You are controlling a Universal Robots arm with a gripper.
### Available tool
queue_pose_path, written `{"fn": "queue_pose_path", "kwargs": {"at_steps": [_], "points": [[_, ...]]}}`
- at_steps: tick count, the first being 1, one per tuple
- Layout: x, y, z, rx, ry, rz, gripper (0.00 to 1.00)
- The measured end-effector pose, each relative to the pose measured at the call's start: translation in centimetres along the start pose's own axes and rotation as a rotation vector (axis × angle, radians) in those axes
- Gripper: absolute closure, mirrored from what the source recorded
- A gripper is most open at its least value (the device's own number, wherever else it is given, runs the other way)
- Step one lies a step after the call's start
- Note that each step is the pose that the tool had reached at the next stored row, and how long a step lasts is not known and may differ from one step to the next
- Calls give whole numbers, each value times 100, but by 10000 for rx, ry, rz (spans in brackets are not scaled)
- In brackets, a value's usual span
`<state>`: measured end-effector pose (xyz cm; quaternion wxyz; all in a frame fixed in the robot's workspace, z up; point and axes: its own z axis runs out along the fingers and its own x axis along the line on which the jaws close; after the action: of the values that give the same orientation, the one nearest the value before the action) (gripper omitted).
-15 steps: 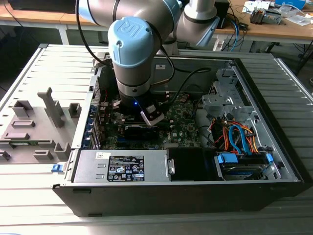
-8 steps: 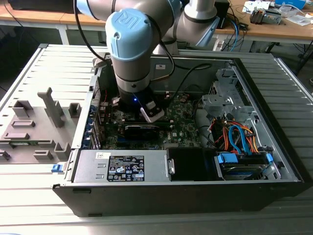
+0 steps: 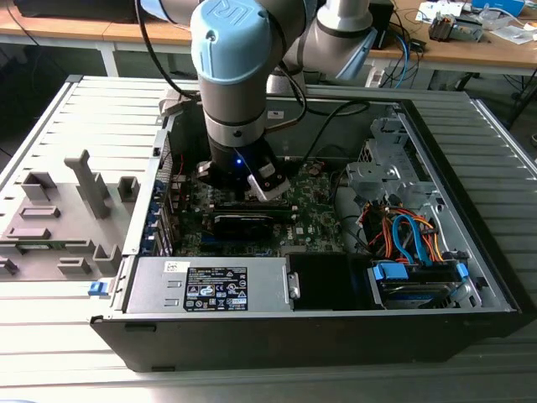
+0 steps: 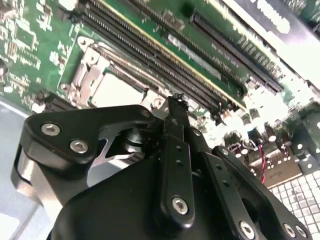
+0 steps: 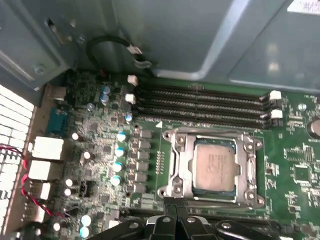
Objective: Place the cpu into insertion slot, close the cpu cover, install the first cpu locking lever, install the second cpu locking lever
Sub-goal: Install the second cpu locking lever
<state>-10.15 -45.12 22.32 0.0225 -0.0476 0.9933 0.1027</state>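
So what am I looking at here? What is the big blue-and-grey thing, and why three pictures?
The blue-and-grey thing is a robot arm reaching down into an open computer case. The exterior view is taken from a camera off the arm; both wrist views come from cameras riding on it. The black tool hangs just above the green motherboard. In the first wrist view the cpu, a silvery square chip, sits in the insertion slot with the cpu cover framing it. The tool's fingers are together, holding nothing.

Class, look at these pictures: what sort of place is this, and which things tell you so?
Probably a robotics lab or workshop bench: a robot arm reaches into an open computer case on a slatted table, with wooden desks carrying cables behind.
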Motion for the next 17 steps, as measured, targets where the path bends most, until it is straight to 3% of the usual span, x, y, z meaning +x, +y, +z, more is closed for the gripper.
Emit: {"fn": "queue_pose_path", "kwargs": {"at_steps": [3,5,11,15,17], "points": [[-87,58,17,107,84,11,89],[-132,100,28,135,131,18,89],[-278,291,78,283,269,40,89],[-378,408,109,504,353,46,89],[-462,483,130,728,419,49,89]]}}
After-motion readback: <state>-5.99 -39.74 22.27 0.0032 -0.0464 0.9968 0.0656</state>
